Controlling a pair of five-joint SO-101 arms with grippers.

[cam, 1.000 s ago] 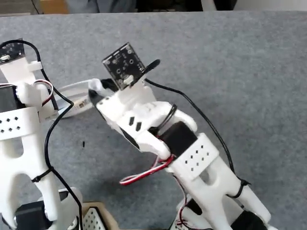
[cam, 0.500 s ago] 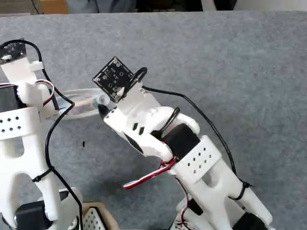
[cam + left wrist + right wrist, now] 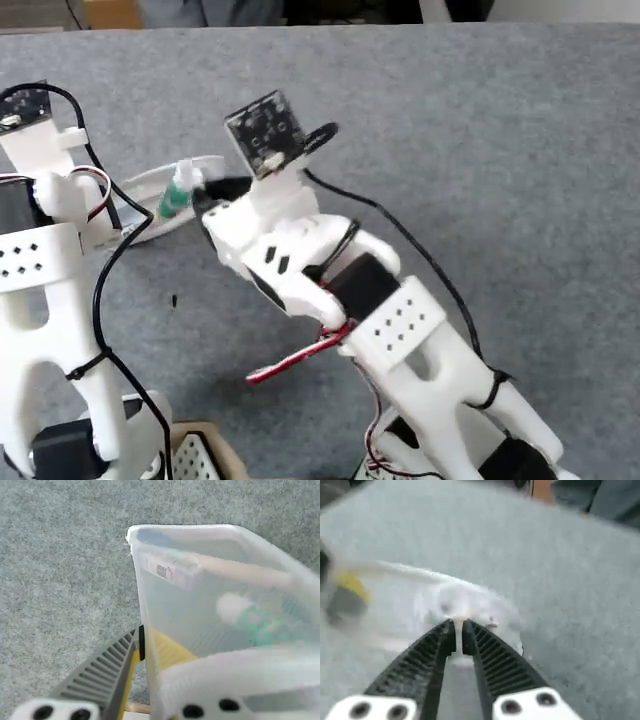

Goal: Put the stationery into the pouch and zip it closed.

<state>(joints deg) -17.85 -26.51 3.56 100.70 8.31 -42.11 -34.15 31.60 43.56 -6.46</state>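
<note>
Left gripper is clamped on the edge of the see-through pouch, held between the two arms over the grey bench with stationery inside, and right gripper is closed to a thin slit at its rim, not pinching anything.

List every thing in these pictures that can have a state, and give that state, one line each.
pouch: gripped at one end by the left gripper; whether the zip is open or closed cannot be told.
stationery: inside the pouch.
left gripper: shut on the pouch's wall.
right gripper: all but shut, tips at the pouch's edge, not pinching it.
</note>
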